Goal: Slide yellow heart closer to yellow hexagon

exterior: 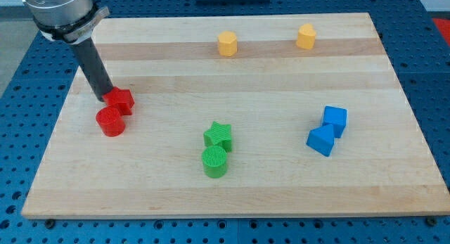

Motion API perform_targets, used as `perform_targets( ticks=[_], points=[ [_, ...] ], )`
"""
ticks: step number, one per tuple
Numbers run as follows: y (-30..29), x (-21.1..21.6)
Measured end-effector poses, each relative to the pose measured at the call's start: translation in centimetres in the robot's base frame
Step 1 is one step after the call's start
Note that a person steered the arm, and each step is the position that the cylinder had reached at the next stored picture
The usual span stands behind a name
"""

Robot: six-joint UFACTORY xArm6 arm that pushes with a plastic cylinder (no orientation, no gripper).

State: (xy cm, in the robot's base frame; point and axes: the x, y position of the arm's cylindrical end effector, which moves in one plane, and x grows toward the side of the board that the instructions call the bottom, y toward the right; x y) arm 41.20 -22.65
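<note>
The yellow hexagon [227, 43] sits near the view's top, about mid-width of the wooden board [281, 195]. The yellow heart [306, 36] lies to its right, about a hundred pixels away, also near the top edge. My tip [103, 98] is at the view's left, far from both yellow blocks. It rests against the left side of a red block [122, 100].
A red cylinder [110, 122] lies just below my tip. A green star [219, 135] and a green cylinder [215, 162] sit together at bottom centre. A blue cube [335, 119] and another blue block [321, 140] sit together at the right.
</note>
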Motion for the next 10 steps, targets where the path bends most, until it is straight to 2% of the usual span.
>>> perform_targets(
  ticks=[1, 2, 4, 5, 6, 7, 8, 9, 10],
  points=[
    [1.0, -2.6],
    [5.7, -4.0],
    [21.0, -2.1],
    [29.2, -2.7],
    [35.5, -5.4],
    [40.4, -10.0],
    [42.8, -12.9],
    [42.7, -13.9],
    [39.2, -14.4]
  ],
)
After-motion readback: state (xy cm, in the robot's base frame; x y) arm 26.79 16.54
